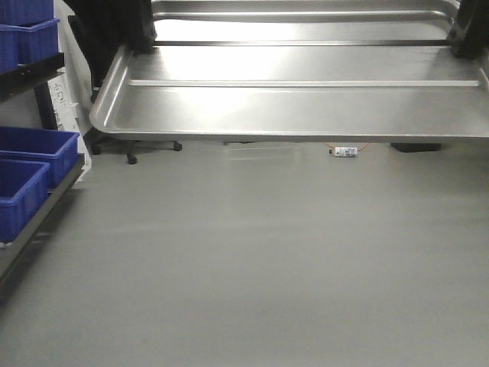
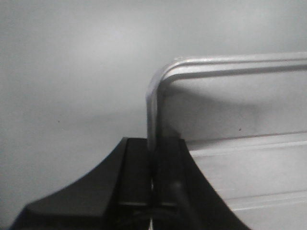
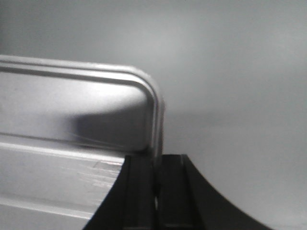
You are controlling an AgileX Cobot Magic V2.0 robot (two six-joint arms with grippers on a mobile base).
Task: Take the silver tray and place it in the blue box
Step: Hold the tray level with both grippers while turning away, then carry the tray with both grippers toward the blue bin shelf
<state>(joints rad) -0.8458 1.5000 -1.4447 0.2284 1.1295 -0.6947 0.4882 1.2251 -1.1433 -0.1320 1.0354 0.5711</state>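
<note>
While both hands clamp its opposite short ends, the silver tray (image 1: 306,103) hangs in the air above the grey floor (image 1: 244,267), touching nothing below it. It spans the upper part of the front-facing view, with its ridged inner face turned toward the camera. Two long parallel ridges run across that face, and the raised rim and one rounded corner show at the near left. The left hand (image 1: 141,42) is closed on the rim of the tray's left end. In the left wrist view one black finger (image 2: 136,163) sits outside the rim wall and the other inside, with the metal pinched between them just short of the rounded corner. The right hand (image 1: 467,46) grips the right end the same way, and the right wrist view shows its two black fingers (image 3: 139,182) pressed together on the rim beside that end's corner. Along the left edge of the floor stands a shelf (image 1: 38,206) carrying blue bins (image 1: 34,153) on two levels — all well apart from the tray. At the far edge of the floor, below the tray's near rim, lie a black chair base (image 1: 134,145) on castors and a small white bottle on its side.
</note>
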